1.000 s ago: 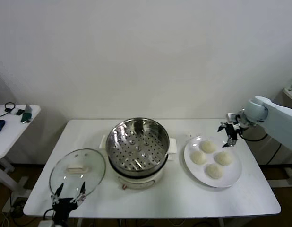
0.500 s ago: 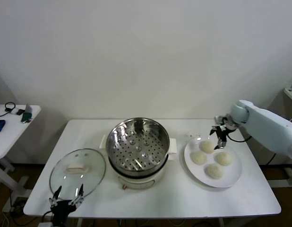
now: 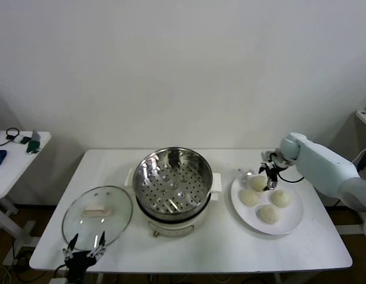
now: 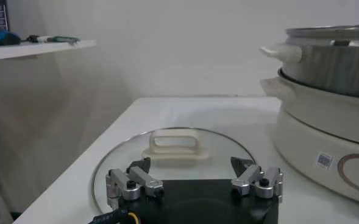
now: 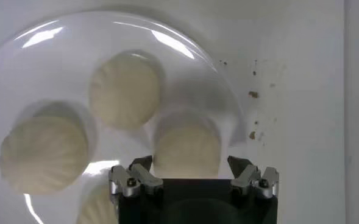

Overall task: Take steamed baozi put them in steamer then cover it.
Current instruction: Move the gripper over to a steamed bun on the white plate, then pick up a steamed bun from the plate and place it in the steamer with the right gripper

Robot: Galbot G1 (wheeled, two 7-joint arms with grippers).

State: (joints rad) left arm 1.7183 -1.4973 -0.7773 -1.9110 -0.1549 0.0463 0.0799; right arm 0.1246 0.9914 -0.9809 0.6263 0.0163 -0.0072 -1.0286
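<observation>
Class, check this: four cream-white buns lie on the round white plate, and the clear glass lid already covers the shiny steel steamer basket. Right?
Not quite. The clear glass lid lies on the table beside the open, empty shiny steel steamer basket, as the head view shows. Four cream-white buns do lie on the round white plate.

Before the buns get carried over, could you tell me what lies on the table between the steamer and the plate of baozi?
Nothing: in the head view, only bare table separates the steamer from the plate of baozi.

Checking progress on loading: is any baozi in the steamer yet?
No, the steamer shows only its bare perforated bottom, and all four baozi lie on the white plate.
</observation>
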